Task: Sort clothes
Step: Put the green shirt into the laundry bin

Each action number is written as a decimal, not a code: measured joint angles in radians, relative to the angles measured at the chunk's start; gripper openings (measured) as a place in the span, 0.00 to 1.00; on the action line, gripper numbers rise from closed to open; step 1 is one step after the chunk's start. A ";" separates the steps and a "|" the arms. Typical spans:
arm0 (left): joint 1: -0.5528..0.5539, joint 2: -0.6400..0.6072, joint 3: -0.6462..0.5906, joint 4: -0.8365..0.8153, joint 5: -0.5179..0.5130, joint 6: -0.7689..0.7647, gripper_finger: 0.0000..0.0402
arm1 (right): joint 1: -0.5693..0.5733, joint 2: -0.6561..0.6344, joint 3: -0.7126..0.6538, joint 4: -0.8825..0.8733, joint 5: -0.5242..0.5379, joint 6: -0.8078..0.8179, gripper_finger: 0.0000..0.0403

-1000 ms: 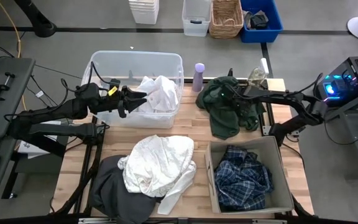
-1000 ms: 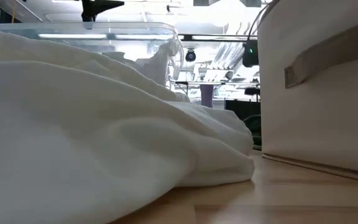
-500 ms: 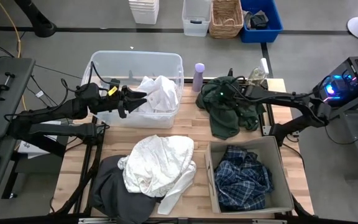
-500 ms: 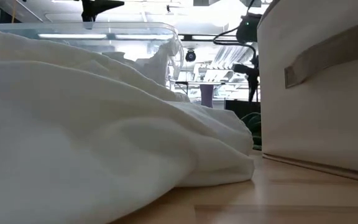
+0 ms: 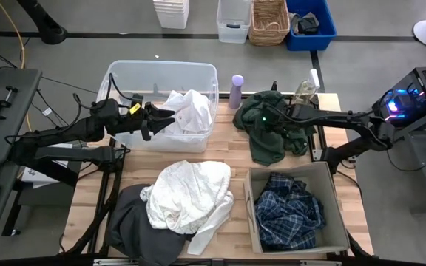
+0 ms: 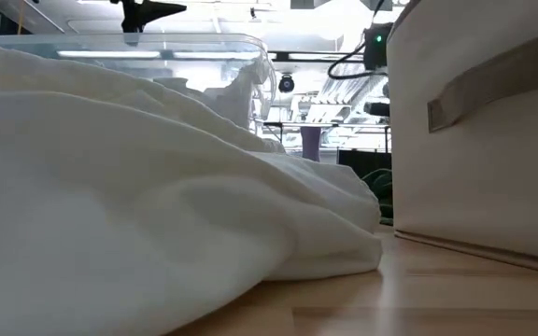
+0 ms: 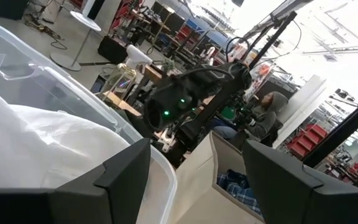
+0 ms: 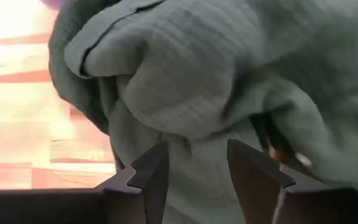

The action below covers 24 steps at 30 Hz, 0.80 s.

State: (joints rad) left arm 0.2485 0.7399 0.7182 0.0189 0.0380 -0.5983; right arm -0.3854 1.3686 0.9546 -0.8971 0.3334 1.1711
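A dark green garment (image 5: 272, 134) lies heaped at the table's far right; it also shows in the right wrist view (image 8: 185, 81). My right gripper (image 5: 262, 118) is open just above the heap's left part (image 8: 194, 168). My left gripper (image 5: 161, 118) is open and empty, held level over a clear bin (image 5: 124, 72) beside the white clothes (image 5: 188, 111) in it. A white garment (image 5: 191, 193) lies at the near middle, partly on a dark grey garment (image 5: 130, 222). A blue-and-white plaid shirt (image 5: 291, 210) lies in a beige box (image 5: 333, 210). My right gripper points down at a bunched fold of the green garment (image 8: 166, 118), one finger (image 8: 149, 171) on each side of a ridge of cloth. I cannot tell whether the fingers touch the cloth. The garment lies slack on the table.
A lilac bottle (image 5: 237, 90) stands between the clear bin and the green garment. A spray bottle (image 5: 307, 90) stands at the far right corner. In the low view the white garment (image 6: 110, 187) and the beige box (image 6: 484, 140) fill the front. Bare wood shows around the near middle.
My right gripper has gone a little toward the table's left, over the green garment, and stays open.
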 joint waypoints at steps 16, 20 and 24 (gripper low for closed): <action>0.000 0.000 0.000 0.000 0.000 -0.001 0.61 | -0.071 -0.076 -0.105 0.134 0.128 0.258 0.71; 0.000 0.000 0.000 0.000 0.000 -0.003 0.61 | -0.139 0.005 -0.107 0.138 0.122 0.270 0.72; 0.000 0.000 0.000 0.000 0.000 -0.017 0.61 | -0.181 0.091 -0.107 0.266 0.111 0.255 0.72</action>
State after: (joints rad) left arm 0.2485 0.7399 0.7183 0.0189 0.0381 -0.6150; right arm -0.5662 1.4596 0.8474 -0.6309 0.4449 1.4260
